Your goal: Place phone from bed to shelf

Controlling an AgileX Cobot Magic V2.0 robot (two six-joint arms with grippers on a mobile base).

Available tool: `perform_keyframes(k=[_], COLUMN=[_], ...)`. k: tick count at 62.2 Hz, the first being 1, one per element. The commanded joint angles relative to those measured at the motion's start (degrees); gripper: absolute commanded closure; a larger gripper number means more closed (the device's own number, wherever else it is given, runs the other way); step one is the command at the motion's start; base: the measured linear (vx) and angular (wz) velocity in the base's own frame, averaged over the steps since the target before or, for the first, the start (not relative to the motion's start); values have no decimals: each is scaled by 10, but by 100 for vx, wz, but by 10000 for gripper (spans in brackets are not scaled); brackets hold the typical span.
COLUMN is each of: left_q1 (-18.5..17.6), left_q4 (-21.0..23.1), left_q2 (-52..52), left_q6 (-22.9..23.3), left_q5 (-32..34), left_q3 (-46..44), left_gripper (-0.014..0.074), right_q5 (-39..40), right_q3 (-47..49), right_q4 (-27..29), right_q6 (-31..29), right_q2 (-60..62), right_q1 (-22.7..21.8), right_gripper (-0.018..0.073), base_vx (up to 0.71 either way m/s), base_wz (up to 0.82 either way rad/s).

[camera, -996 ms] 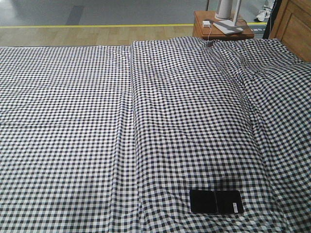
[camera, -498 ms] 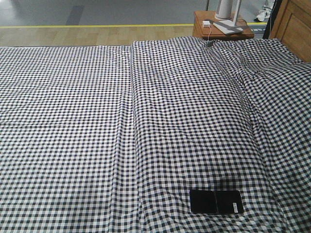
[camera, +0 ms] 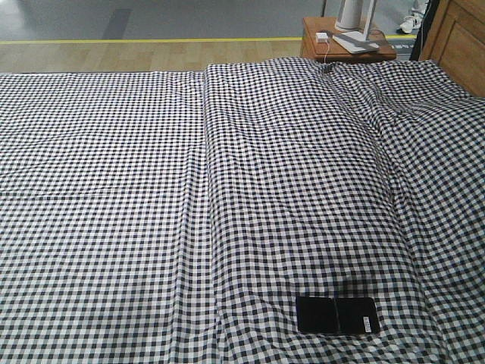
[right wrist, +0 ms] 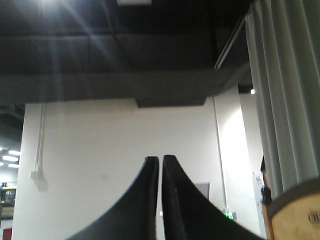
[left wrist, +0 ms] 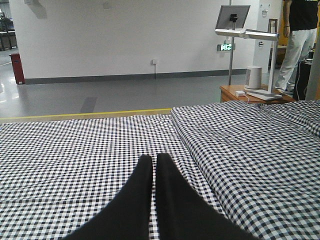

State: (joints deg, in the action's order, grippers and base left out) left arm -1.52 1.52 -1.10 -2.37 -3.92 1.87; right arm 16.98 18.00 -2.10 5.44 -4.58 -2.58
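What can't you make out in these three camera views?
Shelf: not clearly in any view.
Phone sticker print: too small, front view.
Phone in wrist views: out of frame; right gripper faces the ceiling, left gripper looks across the bed.
Person, left wrist view: head cut off by the top edge.

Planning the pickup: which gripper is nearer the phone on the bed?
Right, probably, though neither wrist view shows the phone. The left gripper, shut, sits low over the bed. The right gripper, shut, points up at the ceiling.
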Motion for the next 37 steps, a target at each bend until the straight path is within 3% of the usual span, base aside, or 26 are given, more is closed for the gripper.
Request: perform_keyframes(k=[1, 22, 37], left_q1=[1, 1, 1], left_q4=[6, 6, 6], left_q2=[-4, -4, -4], left_q6=[5, 5, 5], left_q5=[43, 43, 43], left_q3=[-14, -14, -14], left_gripper=[595, 595, 595], right_q5=[-16, -231, -336], right_q3=[80, 248, 267], right_q4=[0, 0, 0], right_q6=[-6, 1, 1], right_q2=[-60, -274, -398], right_q1=[-4, -4, -4], right_gripper=[564, 558, 468], base_vx=[0, 0, 0], base_wz=[0, 0, 0])
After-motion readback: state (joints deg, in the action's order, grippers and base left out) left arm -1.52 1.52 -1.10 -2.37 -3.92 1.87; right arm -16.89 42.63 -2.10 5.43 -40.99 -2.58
